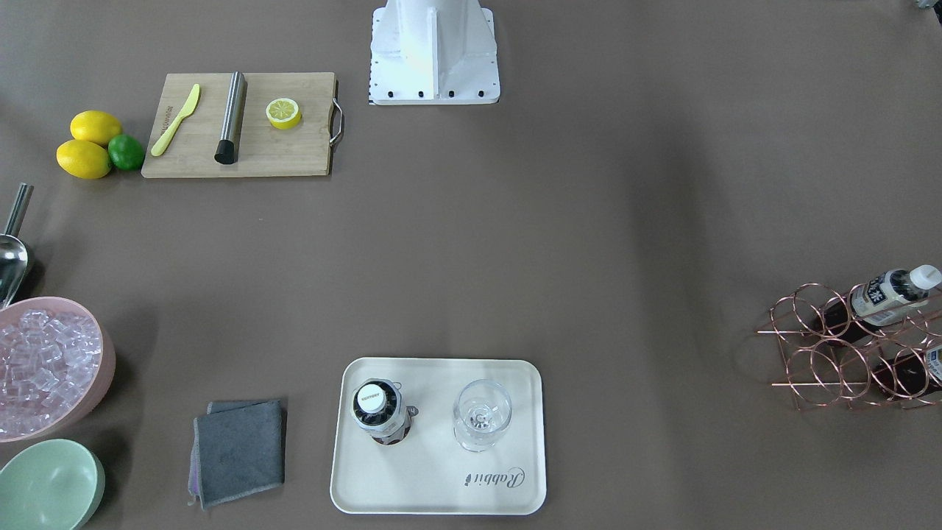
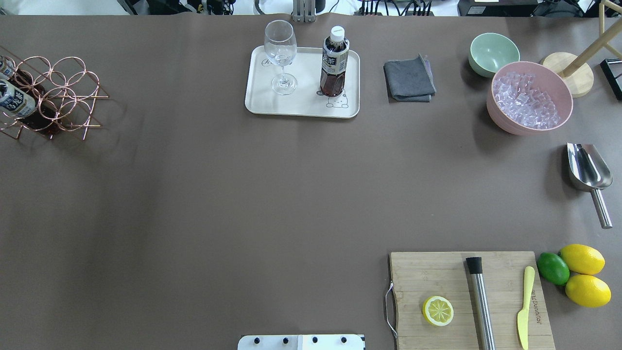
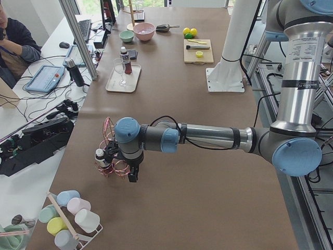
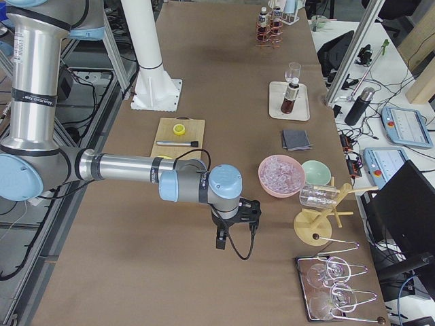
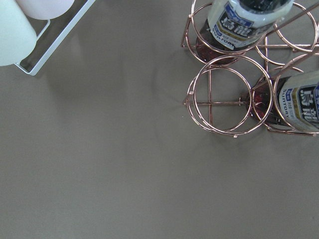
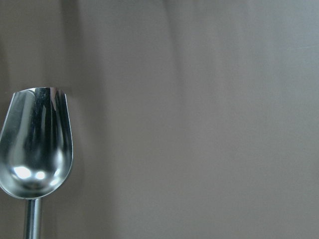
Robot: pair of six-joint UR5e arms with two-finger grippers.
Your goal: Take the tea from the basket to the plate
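The tea [image 1: 381, 408] stands upright on the left half of the plate [image 1: 441, 486]; it also shows in the overhead view [image 2: 334, 63] on the plate [image 2: 301, 104]. The basket [image 1: 817, 346] stands at the table's far end with two pale-labelled bottles [image 5: 246, 22] in its rings. My left gripper [image 3: 132, 176] hangs beside the basket [image 3: 110, 156]; it shows only in the left side view, so I cannot tell whether it is open or shut. My right gripper [image 4: 234, 234] hangs over the table near the pink bowl, and I cannot tell its state either.
A wine glass [image 1: 482, 416] stands on the plate next to the tea. A grey cloth [image 1: 239, 450], a pink bowl of ice [image 1: 44, 368], a mint-green bowl [image 1: 48, 486] and a metal scoop [image 6: 37, 149] lie toward one end. A cutting board [image 1: 243, 125] holds a knife, a muddler and half a lemon.
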